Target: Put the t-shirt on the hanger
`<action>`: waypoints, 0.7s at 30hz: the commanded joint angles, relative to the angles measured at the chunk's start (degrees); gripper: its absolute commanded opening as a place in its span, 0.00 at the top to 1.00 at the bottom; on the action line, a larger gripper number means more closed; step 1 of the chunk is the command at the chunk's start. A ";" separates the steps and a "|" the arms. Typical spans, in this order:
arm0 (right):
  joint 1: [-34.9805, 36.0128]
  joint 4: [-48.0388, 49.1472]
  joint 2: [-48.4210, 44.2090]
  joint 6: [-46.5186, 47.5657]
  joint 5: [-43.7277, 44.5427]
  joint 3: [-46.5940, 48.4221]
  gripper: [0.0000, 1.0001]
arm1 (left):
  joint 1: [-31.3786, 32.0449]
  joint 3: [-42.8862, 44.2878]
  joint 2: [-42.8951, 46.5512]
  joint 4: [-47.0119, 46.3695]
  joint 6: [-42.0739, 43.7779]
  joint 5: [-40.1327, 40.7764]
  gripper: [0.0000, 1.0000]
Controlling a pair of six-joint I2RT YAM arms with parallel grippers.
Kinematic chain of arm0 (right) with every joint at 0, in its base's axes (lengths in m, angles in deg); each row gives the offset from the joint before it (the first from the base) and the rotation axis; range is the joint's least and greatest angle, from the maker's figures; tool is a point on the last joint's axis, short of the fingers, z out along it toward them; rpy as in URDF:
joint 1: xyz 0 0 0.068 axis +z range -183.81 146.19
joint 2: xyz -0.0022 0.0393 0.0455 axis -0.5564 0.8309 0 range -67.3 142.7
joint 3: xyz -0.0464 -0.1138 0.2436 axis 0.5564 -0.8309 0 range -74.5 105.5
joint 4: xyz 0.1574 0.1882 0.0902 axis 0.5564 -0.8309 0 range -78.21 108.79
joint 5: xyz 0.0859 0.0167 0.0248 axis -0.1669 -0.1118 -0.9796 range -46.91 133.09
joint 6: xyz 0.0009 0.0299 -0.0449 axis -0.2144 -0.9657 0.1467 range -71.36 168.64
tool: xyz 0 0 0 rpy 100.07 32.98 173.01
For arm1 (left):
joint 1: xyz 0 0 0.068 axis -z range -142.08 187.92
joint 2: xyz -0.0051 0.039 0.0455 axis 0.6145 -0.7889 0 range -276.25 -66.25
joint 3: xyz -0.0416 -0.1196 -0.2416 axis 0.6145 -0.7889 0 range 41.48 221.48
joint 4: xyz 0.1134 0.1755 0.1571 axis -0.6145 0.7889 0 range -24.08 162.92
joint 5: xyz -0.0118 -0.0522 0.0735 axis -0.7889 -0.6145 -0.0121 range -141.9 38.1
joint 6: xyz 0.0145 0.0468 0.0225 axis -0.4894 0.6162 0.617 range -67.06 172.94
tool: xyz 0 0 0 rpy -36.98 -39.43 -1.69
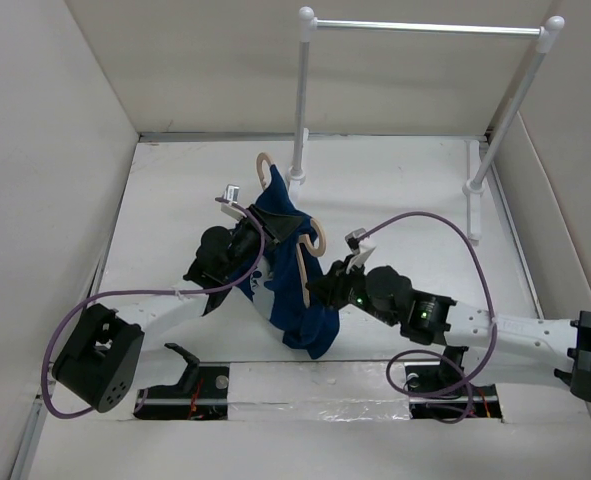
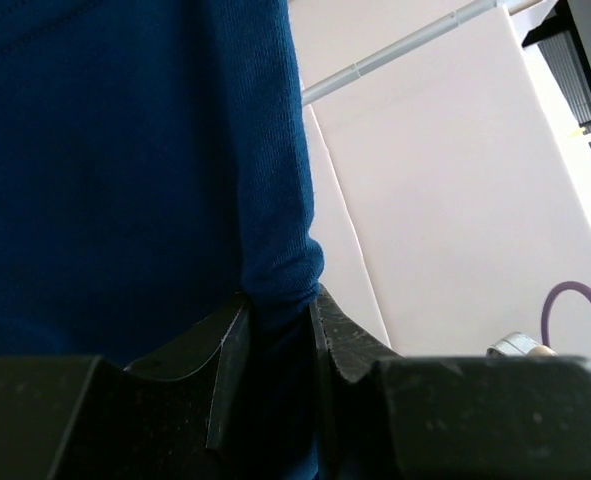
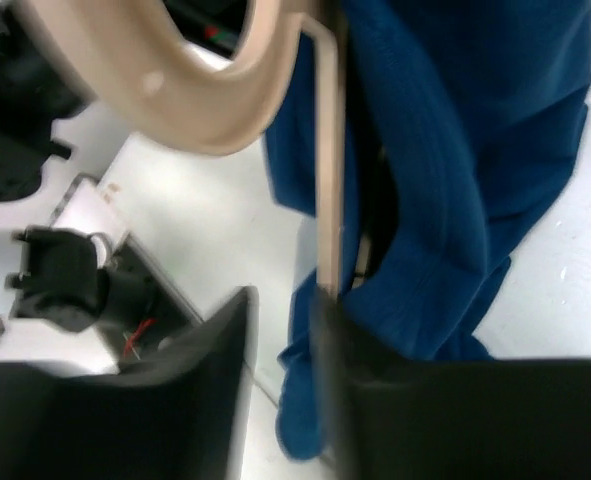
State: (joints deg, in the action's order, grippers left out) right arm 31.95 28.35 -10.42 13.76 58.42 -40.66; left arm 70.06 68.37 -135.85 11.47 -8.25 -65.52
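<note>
The dark blue t-shirt hangs bunched over the pale beige hanger at the table's middle, and a bit of its white print shows. The hanger's hook points to the back. My left gripper is shut on a fold of the t-shirt, pinched between the jaws. My right gripper is just right of the shirt. In the right wrist view its jaws stand apart with part of the t-shirt showing between them. The hanger's thin bar runs down to one fingertip, beside the t-shirt.
A rack with white posts and a silver bar stands at the back right; the bar also shows in the left wrist view. White walls enclose the table. Purple cables loop by both arms.
</note>
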 commanded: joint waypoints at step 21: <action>0.34 8.81 7.72 0.95 11.91 1.49 1.00 | -0.06 1.67 5.79 4.61 6.07 5.17 0.86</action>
State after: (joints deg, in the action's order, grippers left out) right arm 32.47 33.29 0.25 15.03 66.03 -38.84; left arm 70.23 68.11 -133.80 13.78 -7.16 -64.02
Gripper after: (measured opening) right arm 0.117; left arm 0.192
